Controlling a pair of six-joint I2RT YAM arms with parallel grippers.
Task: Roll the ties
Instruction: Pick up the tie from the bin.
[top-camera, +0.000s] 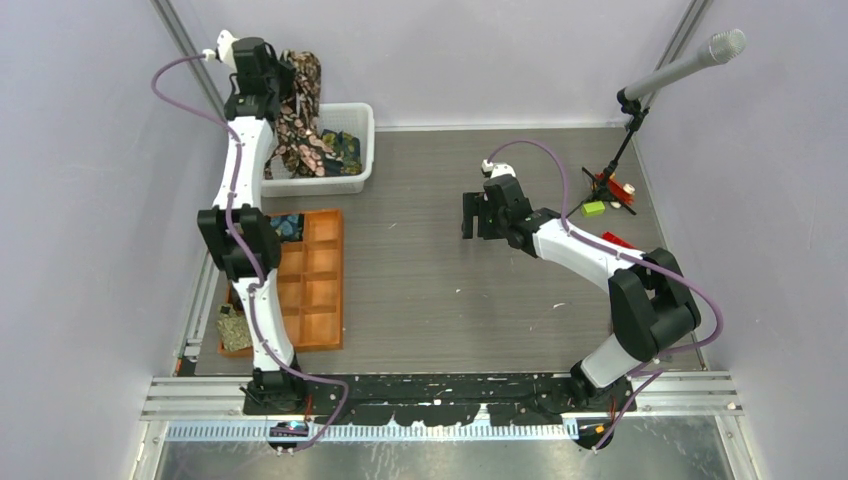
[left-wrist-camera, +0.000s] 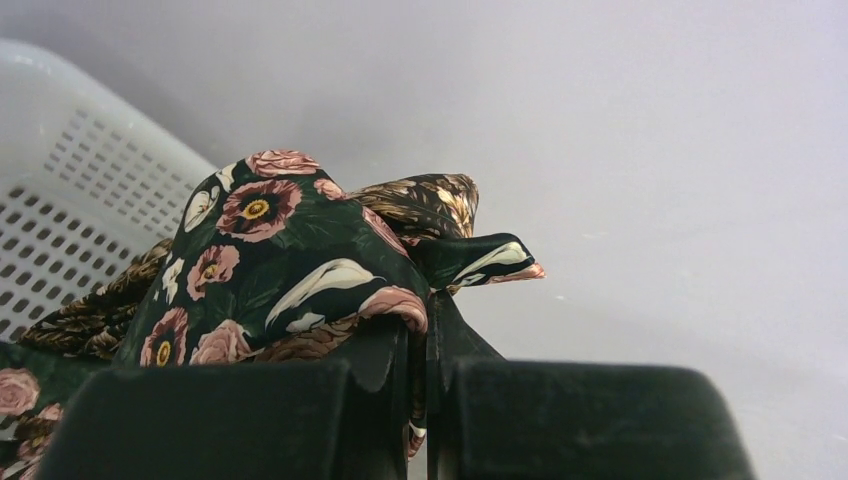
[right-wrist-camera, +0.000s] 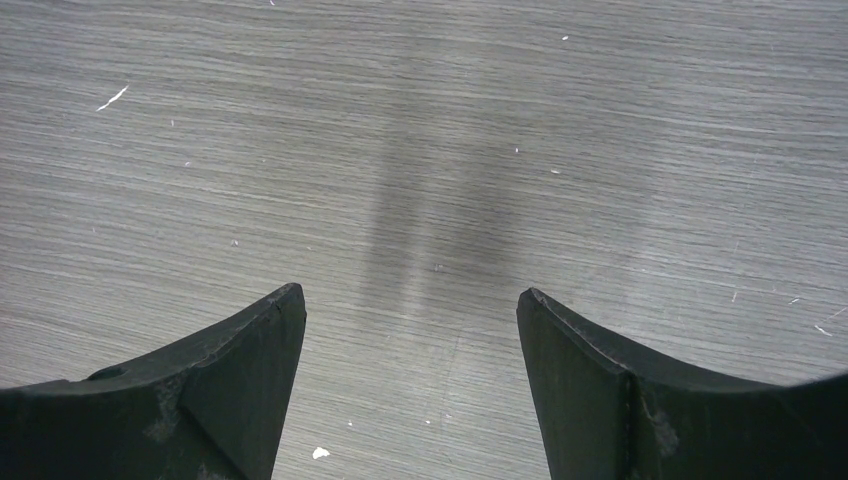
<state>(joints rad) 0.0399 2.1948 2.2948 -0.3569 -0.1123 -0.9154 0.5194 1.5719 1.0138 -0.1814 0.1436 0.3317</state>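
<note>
top view: left gripper (top-camera: 268, 72) was up high over the back-left corner, above the white basket (top-camera: 366, 140), with the black floral tie (top-camera: 300, 120) hanging from it down into the basket. more ties (top-camera: 340, 150) lay bunched inside. orange tray (top-camera: 322, 290) sat beside the left arm, with what looked like a blue tie (top-camera: 287, 226) in a far cell and an olive tie (top-camera: 235, 330) at its near-left corner. right gripper (top-camera: 468, 215) hovered over bare table (top-camera: 420, 300), well apart from all fabric. left wrist view: left gripper (left-wrist-camera: 425, 320) jaws were nearly closed, pinched on a fold of the black floral tie (left-wrist-camera: 270, 260). a brown-gold tie (left-wrist-camera: 425, 200) sat up against it, and i couldn't tell if it was clamped too or just snagged. right wrist view: right gripper (right-wrist-camera: 410, 300) was spread wide with nothing between the fingers, only table grain below. read: this was the pick step, getting one tie out of the basket, with no rolling begun on it. next move probably calls for letting the tie drop back into the basket and gripping again, before carrying a tie clear of the basket and laying it flat and straight on the open table. the brown-gold one needs shedding first if tangled. then bring the right gripper in to pin one end so the roll can start. risk: two ties coming out together.
</note>
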